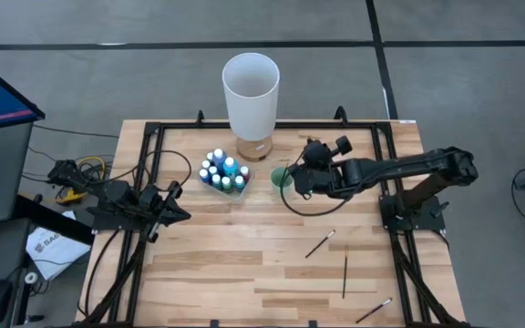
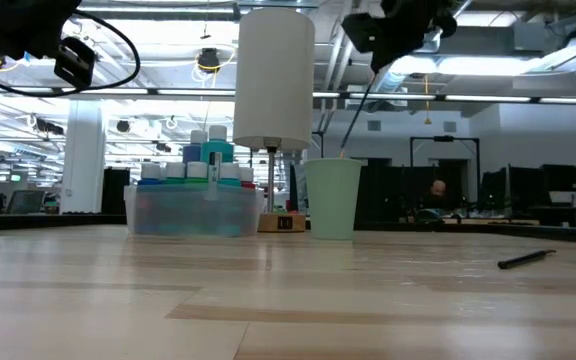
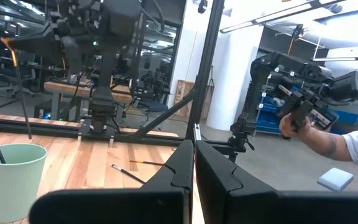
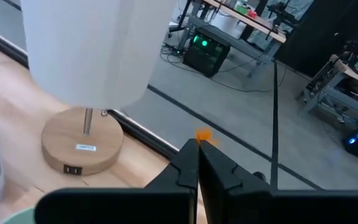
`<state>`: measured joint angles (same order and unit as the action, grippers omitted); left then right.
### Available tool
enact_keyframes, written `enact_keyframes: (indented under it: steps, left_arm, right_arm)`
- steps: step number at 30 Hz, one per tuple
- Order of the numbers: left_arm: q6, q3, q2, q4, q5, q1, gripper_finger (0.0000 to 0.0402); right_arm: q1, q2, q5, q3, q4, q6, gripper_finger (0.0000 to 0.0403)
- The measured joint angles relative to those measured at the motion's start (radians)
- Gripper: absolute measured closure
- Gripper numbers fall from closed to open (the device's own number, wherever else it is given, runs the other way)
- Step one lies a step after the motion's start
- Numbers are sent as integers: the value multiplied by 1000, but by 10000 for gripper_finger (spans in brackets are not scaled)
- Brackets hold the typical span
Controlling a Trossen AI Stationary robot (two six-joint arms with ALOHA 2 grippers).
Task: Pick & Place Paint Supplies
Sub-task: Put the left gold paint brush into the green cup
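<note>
A: Nearest the low camera, a loose brush (image 2: 526, 259) on the table (image 1: 244, 273).

B: I've parked the right gripper (image 1: 292, 179) above the green cup (image 1: 281, 176), pinched tight on the orange-tipped brush (image 4: 203, 135), ready to drop. Left gripper (image 1: 182, 214) idles closed, empty. Bottles (image 1: 223, 170) sit in their tray.
</note>
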<state>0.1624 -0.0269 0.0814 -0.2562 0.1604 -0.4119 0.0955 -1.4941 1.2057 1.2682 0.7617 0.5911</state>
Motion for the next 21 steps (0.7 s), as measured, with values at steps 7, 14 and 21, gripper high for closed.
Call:
enact_keyframes:
  steps: [7, 14, 21]
  left_arm:
    - [0, 0, 0, 0, 0, 0, 400]
    - [0, 0, 0, 0, 1, 0, 400]
    - [0, 0, 0, -2, 5, 0, 400]
  right_arm:
    - [-8, -1, 7, -72, -98, -26, 403]
    - [-21, 0, 2, -104, -105, -26, 399]
    - [-19, 0, -4, -125, -116, -26, 371]
